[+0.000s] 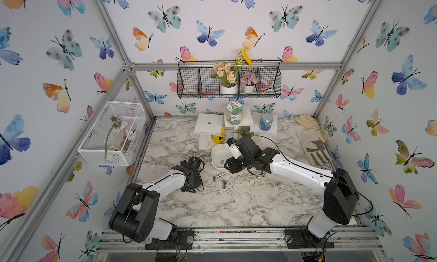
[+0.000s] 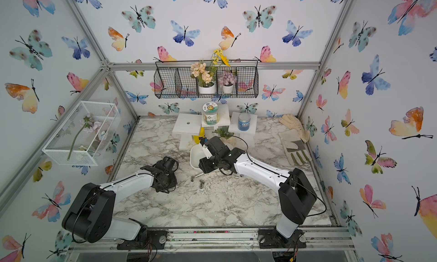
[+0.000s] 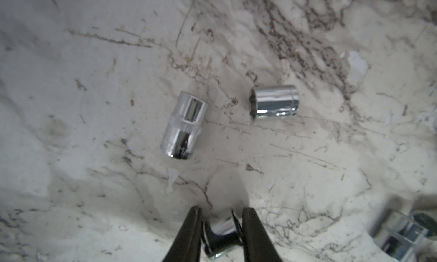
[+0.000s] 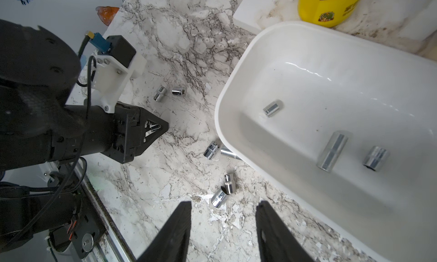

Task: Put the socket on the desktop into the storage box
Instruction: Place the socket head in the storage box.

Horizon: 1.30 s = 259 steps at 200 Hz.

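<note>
- Three sockets point(image 4: 332, 152) are already lying inside the storage box point(image 4: 218, 111), while loose sockets point(image 4: 211, 149) are sitting scattered on the desktop point(image 4: 184, 36) just beside its rim.
- You are working the pick-up step: your left gripper point(image 3: 221, 208) is sitting low over the desktop near the box, its jaws standing narrow on either side of one socket point(image 3: 221, 234). Whether they are truly pinching it, I cannot tell.
- Your right gripper point(image 4: 224, 202) is hovering empty beside the box's edge, jaws moderately wide.
- Next you are probably needing a firm squeeze, a straight lift, then a carry over the rim before letting go. The chrome looks slick and round, so it may slip out.
</note>
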Each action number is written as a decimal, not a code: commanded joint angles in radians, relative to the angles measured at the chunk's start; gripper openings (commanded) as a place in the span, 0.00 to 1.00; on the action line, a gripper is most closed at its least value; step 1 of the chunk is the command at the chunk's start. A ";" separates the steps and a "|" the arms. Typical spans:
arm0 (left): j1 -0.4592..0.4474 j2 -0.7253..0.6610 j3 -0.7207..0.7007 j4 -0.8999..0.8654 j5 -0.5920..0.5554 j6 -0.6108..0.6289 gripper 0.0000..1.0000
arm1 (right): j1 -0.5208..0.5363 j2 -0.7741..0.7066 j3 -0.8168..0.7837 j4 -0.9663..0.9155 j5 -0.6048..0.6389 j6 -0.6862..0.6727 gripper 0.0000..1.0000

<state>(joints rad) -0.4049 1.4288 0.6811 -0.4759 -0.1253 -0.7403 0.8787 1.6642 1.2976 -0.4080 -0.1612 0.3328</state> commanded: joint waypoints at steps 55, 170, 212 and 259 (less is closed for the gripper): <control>-0.006 -0.046 0.062 -0.079 0.030 0.002 0.14 | 0.008 -0.045 -0.004 0.008 0.036 0.017 0.50; -0.066 0.027 0.332 -0.133 0.059 0.017 0.14 | 0.000 -0.101 -0.032 -0.015 0.084 0.041 0.50; -0.100 0.113 0.436 -0.132 0.071 0.025 0.14 | -0.030 -0.140 -0.065 -0.015 0.077 0.054 0.50; -0.136 0.239 0.566 -0.130 0.092 0.039 0.13 | -0.060 -0.180 -0.095 -0.032 0.088 0.062 0.51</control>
<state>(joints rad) -0.5232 1.6070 1.1816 -0.5900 -0.0654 -0.7219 0.8337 1.5219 1.2263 -0.4179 -0.1013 0.3817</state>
